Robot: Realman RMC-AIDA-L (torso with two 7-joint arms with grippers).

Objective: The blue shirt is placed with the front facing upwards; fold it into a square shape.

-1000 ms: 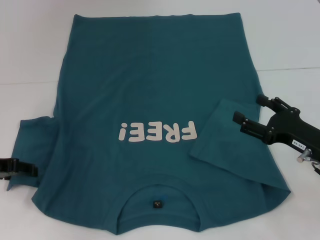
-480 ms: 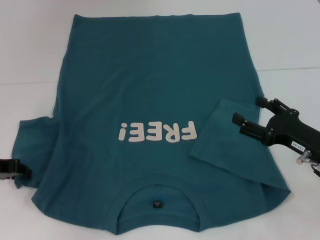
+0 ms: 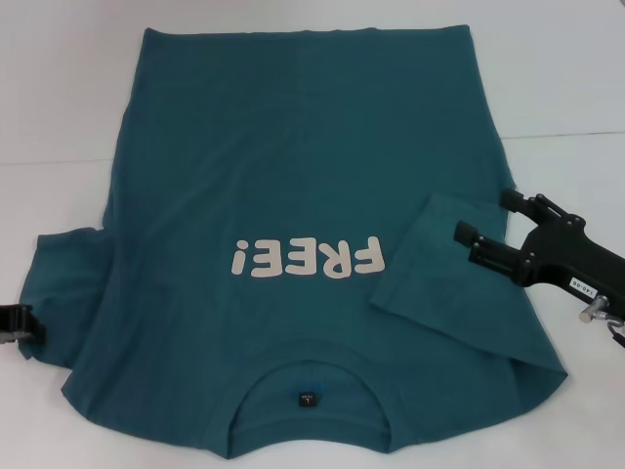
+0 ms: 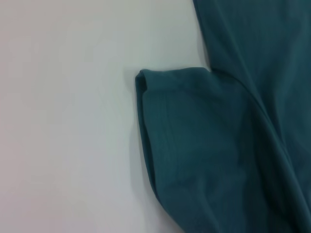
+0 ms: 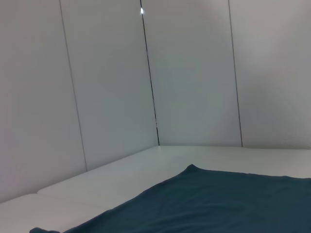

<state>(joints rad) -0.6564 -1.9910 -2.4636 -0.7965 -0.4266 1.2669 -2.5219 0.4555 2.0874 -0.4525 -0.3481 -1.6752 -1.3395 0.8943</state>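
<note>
Head view first: you see the blue shirt (image 3: 293, 186) spread front-up on the white table (image 3: 59, 88), its neckline at the near edge and its hem at the far end. The pale "FREE!" print (image 3: 306, 260) runs across the chest, and a small black label (image 3: 307, 399) sits inside the collar. On your right, the sleeve (image 3: 439, 278) is folded inward over the body of the shirt. Your right pincer (image 3: 488, 225) hovers at that sleeve's outer edge, its two black fingers spread wide with nothing between them. On your left, the other sleeve (image 3: 63, 283) lies flat and unfolded, and your left pincer (image 3: 21, 324) shows only as a black tip at the frame edge, at that sleeve's cuff; you cannot tell how its fingers stand.

Left wrist view: you see the left sleeve (image 4: 194, 145) lying on the table, cuff hem and stitching visible, with no fingers in sight.

Right wrist view: you see the shirt low across the table with white wall panels (image 5: 146, 73) behind.
</note>
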